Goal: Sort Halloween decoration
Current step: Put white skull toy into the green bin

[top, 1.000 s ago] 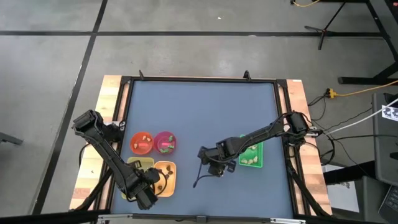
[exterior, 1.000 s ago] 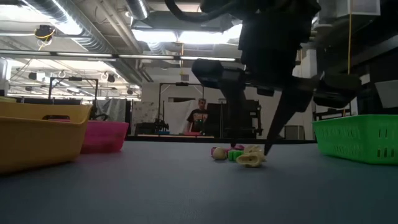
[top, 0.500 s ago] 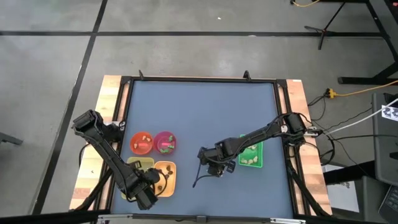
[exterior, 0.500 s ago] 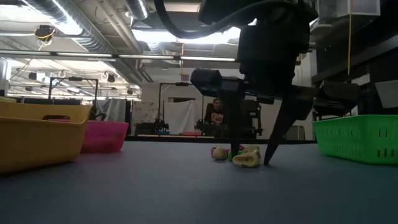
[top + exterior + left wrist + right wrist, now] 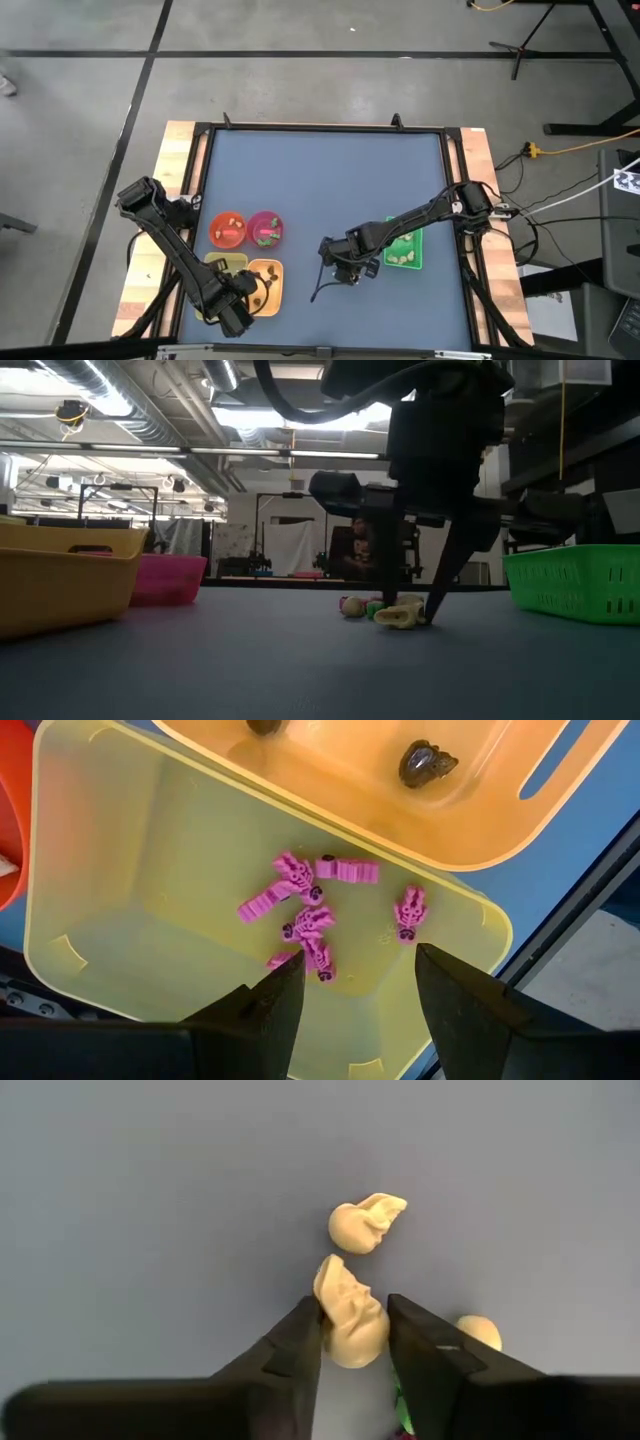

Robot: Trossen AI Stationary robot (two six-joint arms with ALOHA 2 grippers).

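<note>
Cream skull (image 5: pixel 350 1315) pinched by right gripper (image 5: pixel 355 1342); few trinkets (image 5: pixel 362 605) unsorted at 6 o'clock (bowls, trays part-filled); left gripper (image 5: pixel 352 988) open above yellow tray (image 5: pixel 110 880).

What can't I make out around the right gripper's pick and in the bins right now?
- Green trinket: right wrist view, hidden behind a finger.
- Pink bowl contents: high view, too small.
- Orange tray: left wrist view, cut by the edge.
</note>
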